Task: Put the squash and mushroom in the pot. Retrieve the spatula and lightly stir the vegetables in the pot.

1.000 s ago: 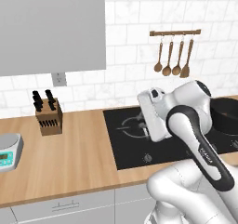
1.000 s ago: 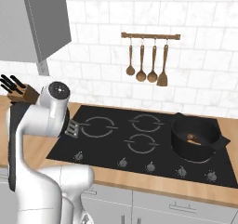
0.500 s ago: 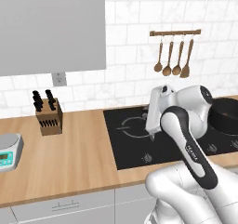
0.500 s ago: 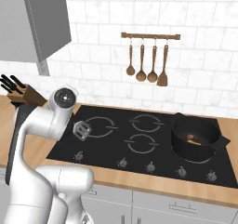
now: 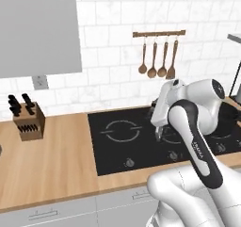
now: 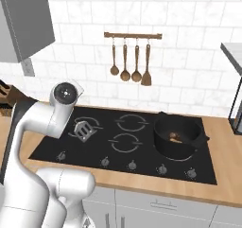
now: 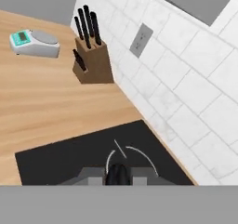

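A white arm (image 6: 45, 123) bends low over the black cooktop (image 6: 118, 146) set in a wooden counter (image 5: 47, 167), its gripper (image 6: 81, 133) closed on the spatula (image 6: 84, 130). From the right base camera, the slotted silver head of the spatula hangs above the left burner, tilted, with the arm's round dark joint just above and to the left of it. From the left base camera, the arm's forearm covers much of the right half of the cooktop, and a slim dark tip points down toward the burners at the gripper's end.

The pot (image 6: 179, 136) sits on the right burner, well apart from the spatula, with pale and brown pieces lying inside it; which vegetable is which is too small to tell.

On the white tiled wall (image 6: 179, 57) behind the cooktop, a rail (image 6: 133, 35) carries three wooden spoons (image 6: 125, 61) and a wooden spatula (image 6: 147, 66). A grey cabinet (image 5: 37, 30) hangs at upper left.

Along the gripper, the hand camera looks across a burner ring toward the far end of the counter, where a knife block (image 7: 93, 56) stands against the wall beneath an outlet (image 7: 141, 40). A small scale (image 7: 35, 43) with a teal display lies just beyond the block.
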Controlling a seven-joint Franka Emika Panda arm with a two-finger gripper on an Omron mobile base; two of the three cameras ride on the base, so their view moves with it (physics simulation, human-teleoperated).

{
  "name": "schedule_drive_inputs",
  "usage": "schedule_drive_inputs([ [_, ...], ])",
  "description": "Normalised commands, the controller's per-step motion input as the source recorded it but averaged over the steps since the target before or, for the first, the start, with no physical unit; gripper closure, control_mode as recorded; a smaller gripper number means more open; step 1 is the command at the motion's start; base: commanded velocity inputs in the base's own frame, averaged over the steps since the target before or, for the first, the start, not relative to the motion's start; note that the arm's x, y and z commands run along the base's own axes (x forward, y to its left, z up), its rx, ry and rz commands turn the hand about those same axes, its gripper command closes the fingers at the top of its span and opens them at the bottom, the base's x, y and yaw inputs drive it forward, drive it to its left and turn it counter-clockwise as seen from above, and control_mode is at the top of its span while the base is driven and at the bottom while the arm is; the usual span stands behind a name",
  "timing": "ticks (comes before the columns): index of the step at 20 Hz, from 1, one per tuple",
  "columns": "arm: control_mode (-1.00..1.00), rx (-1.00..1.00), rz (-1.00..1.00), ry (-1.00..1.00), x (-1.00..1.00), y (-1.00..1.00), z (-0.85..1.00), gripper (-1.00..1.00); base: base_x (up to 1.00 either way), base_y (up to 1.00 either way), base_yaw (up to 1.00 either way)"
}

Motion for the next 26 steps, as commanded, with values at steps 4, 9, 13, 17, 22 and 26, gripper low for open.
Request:
schedule_drive_inputs([
  [4,1.00,0.00,0.00,0.00,0.00,0.00,0.00,1.00,0.00,-0.98,-0.11],
  [9,1.00,0.00,0.00,0.00,0.00,0.00,0.00,1.00,0.01,-0.96,-0.08],
  [13,1.00,0.00,0.00,0.00,0.00,0.00,0.00,1.00,0.05,-0.68,-0.04],
  [17,1.00,0.00,0.00,0.00,0.00,0.00,0.00,1.00,0.58,-0.23,0.00],
  [22,1.00,0.00,0.00,0.00,0.00,0.00,0.00,1.00,0.95,-0.18,0.00],
  [26,-1.00,0.10,0.00,0.00,0.00,-0.13,0.47,1.00,0.24,-0.14,0.00],
])
